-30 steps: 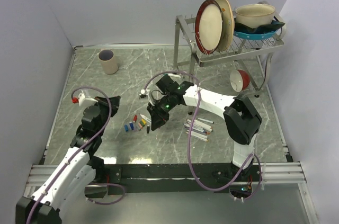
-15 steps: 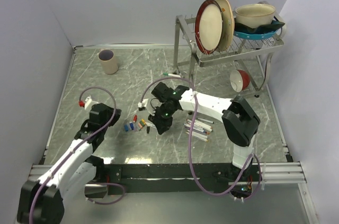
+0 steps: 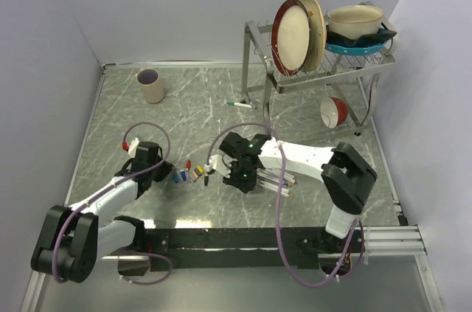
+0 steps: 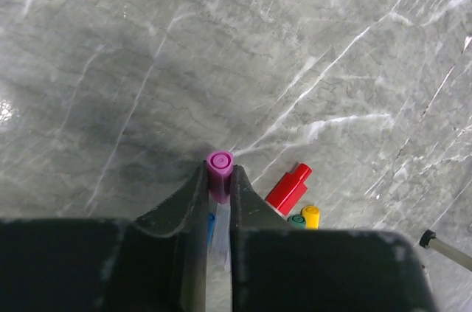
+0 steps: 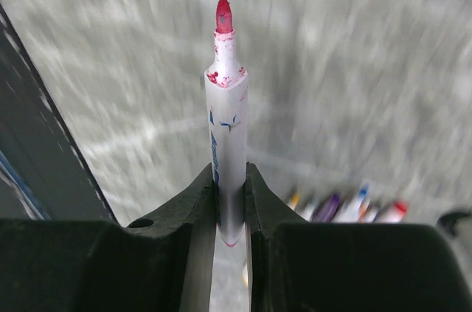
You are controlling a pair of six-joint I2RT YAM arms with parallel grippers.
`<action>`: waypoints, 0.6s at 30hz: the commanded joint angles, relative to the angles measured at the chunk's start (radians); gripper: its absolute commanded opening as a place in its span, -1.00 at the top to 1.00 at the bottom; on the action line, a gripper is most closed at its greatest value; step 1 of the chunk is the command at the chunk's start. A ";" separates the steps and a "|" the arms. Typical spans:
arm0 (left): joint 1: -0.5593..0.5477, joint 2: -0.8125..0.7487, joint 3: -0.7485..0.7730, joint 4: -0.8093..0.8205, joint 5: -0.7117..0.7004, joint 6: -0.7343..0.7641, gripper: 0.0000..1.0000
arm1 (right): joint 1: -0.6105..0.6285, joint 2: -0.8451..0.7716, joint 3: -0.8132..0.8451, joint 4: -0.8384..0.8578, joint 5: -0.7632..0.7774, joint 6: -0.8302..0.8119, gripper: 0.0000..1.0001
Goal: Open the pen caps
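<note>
Surveying the top external view first: the left claw (image 3: 161, 170) sits low over the bench (image 3: 118, 105). A cluster of loose pen caps (image 3: 188, 173) lies just to its right, between it and the right claw (image 3: 243, 178). A heap of pens (image 3: 276, 179) lies against the right claw's far side. Left wrist view: the claw is closed on a pink cap (image 4: 220, 164), pinched across its round wall. A red cap (image 4: 289, 188) and a yellow cap (image 4: 310, 215) lie close to the claw's right. Right wrist view: the claw is clamped on a white pen barrel (image 5: 228, 127), with the red tip (image 5: 223, 13) bare and projecting ahead. Assessment: the caps appear light, rigid and slick, probably friction-fitted. They should be gripped across the side and pulled along the barrel, squeezed firmly against slipping.
</note>
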 commanded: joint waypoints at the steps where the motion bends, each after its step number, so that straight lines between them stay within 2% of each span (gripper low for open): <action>1: 0.005 0.020 0.037 0.024 0.032 0.026 0.57 | 0.003 -0.114 -0.084 0.013 0.092 -0.041 0.95; 7: 0.005 -0.006 0.048 -0.005 0.032 0.018 0.23 | -0.008 -0.130 -0.143 0.013 0.170 -0.055 0.94; 14: 0.005 -0.110 0.088 -0.091 0.003 0.026 0.05 | -0.053 -0.137 -0.163 0.018 0.235 -0.050 0.91; 18: 0.005 -0.165 0.108 -0.120 0.001 0.033 -0.20 | -0.065 -0.146 -0.177 0.019 0.235 -0.047 0.87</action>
